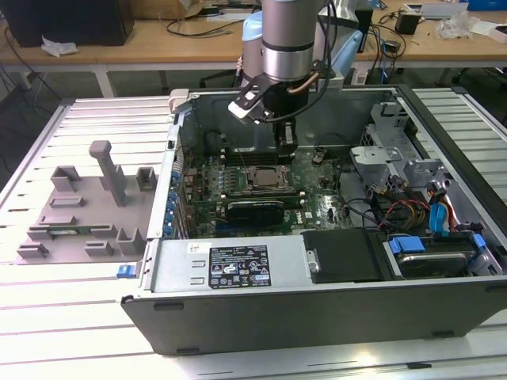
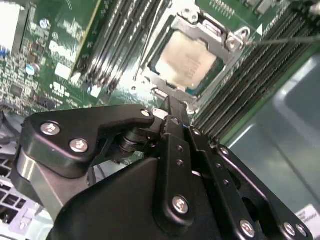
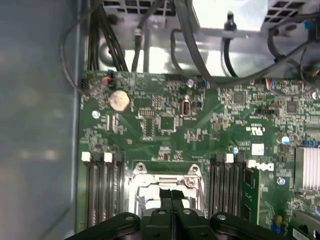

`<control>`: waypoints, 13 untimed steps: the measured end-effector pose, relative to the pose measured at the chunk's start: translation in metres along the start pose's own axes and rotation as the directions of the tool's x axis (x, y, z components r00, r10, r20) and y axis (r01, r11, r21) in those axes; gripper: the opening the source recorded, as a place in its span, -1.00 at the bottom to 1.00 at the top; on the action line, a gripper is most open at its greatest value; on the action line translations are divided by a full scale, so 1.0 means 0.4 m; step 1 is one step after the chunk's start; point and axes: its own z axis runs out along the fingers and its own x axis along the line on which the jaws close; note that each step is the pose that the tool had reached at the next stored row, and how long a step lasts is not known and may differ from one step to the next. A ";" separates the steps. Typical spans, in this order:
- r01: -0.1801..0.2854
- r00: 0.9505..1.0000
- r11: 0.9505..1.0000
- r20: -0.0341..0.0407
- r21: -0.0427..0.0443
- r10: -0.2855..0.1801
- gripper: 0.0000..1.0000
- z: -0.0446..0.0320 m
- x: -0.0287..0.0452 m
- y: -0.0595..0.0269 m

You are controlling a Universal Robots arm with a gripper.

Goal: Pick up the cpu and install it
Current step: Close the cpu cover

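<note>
Your gripper (image 2: 172, 107) has its jaws pressed together with nothing between them, tips right by the socket's edge. The cpu (image 2: 187, 62) sits flat inside the socket frame (image 2: 227, 37) on the green motherboard (image 2: 65, 60), so I'd say the placing step looks about done. Any next move calls for keeping those tips clear of the frame and the memory slots (image 2: 125, 35).

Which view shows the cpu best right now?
The second wrist view: the cpu lies in the socket, its silvery top unobstructed. The exterior view shows the cpu small; in the first wrist view the tool covers most of it.
</note>
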 end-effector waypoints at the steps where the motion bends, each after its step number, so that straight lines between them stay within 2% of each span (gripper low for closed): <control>1: 0.000 1.000 1.000 0.000 0.000 0.000 -0.79 0.002 -0.004 -0.005; 3: 0.000 1.000 1.000 0.000 0.000 0.000 -0.79 0.005 -0.007 -0.012; 8: 0.005 1.000 1.000 0.000 0.000 -0.005 -0.79 0.005 -0.007 -0.012; 11: 0.062 0.998 0.998 -0.001 -0.003 -0.062 -0.79 0.005 -0.007 -0.012; 13: 0.115 0.993 0.993 -0.002 -0.005 -0.115 -0.79 0.005 -0.007 -0.012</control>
